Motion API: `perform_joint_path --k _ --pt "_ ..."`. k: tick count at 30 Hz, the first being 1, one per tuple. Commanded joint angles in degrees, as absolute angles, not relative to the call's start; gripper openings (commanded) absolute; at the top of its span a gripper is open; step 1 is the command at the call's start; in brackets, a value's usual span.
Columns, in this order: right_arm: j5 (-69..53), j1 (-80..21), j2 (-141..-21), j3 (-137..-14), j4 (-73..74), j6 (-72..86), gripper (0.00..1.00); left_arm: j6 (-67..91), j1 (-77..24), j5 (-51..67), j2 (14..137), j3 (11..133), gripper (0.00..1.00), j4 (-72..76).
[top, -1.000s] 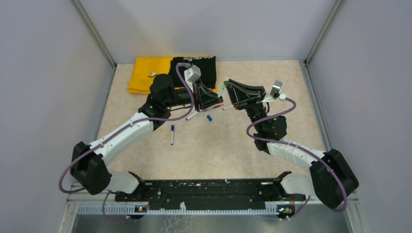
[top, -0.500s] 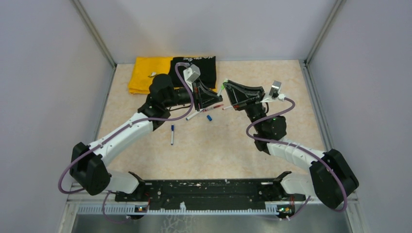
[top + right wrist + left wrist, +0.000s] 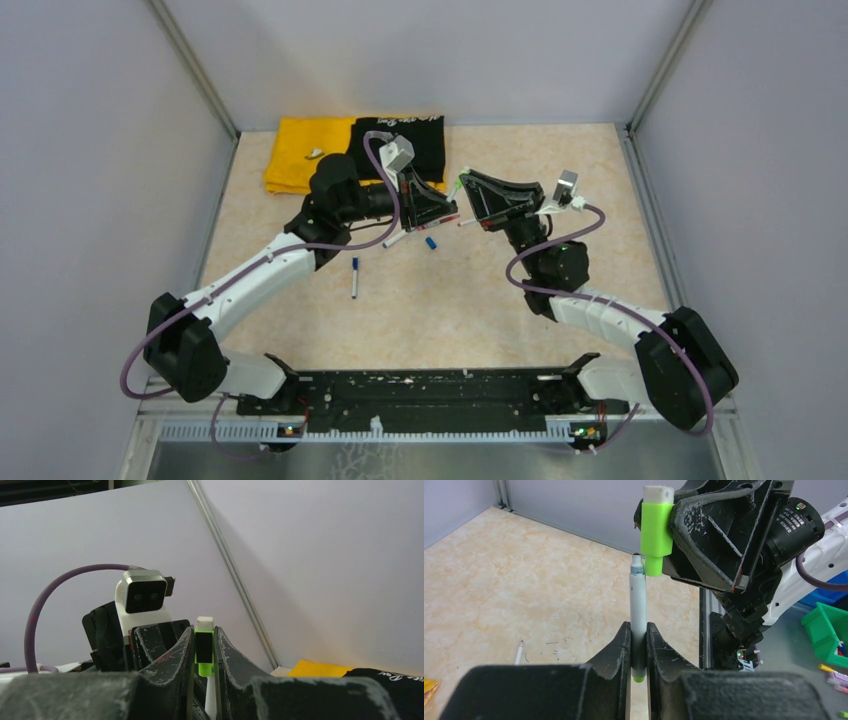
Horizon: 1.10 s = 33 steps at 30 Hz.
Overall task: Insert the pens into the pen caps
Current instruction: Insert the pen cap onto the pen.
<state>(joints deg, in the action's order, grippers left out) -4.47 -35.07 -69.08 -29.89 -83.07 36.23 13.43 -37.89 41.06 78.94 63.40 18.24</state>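
pen [image 3: 639,600]: pale barrel, upright in the left wrist view, dark tip up and green end down; held in the air above the counter, between the two arms.
left fingers [image 3: 620,647]: pressed onto the pen's lower barrel from both sides; most of its length sticks out past their tips.
green cap [image 3: 657,530]: white far end, narrow mouth turned toward the pen; the mouth sits just beside the pen tip, to its right in the left wrist view, and the tip shows outside it.
right fingers [image 3: 176,652]: pinching the green cap across its middle, its white end poking out beyond them.
blue-ended pen [image 3: 354,278]: lying alone on the counter, nearer the bases.
white pen [image 3: 396,240]: on the counter below the left wrist.
blue cap [image 3: 431,242]: loose on the counter, near the white pen.
counter [image 3: 470,310]: beige, marbled.
cloths: yellow cloth [image 3: 295,160] and black cloth [image 3: 425,140] at the far edge, touching.
room: plain grey walls [image 3: 420,60] on three sides, metal rails in the corners.
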Motion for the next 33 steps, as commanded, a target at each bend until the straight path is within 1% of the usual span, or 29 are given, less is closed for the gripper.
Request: perform_joint_path --k 1,4,17,33 --pt "-6.09 -35.06 -70.13 -29.39 -83.00 36.62 0.04 12.66 -38.29 41.80 77.03 63.89 0.00 21.62" --pt "-5.57 -35.07 -70.57 -30.29 -83.69 36.80 0.00 12.73 -38.23 41.84 77.23 63.97 0.00 21.57" --pt "-4.47 -35.06 -69.03 -37.57 -81.08 34.18 0.00 12.83 -38.34 42.28 77.66 64.15 0.00 21.53" --pt "-2.75 -35.04 -66.26 -35.54 -78.14 31.29 0.00 12.61 -38.34 41.80 77.51 64.07 0.00 21.28"
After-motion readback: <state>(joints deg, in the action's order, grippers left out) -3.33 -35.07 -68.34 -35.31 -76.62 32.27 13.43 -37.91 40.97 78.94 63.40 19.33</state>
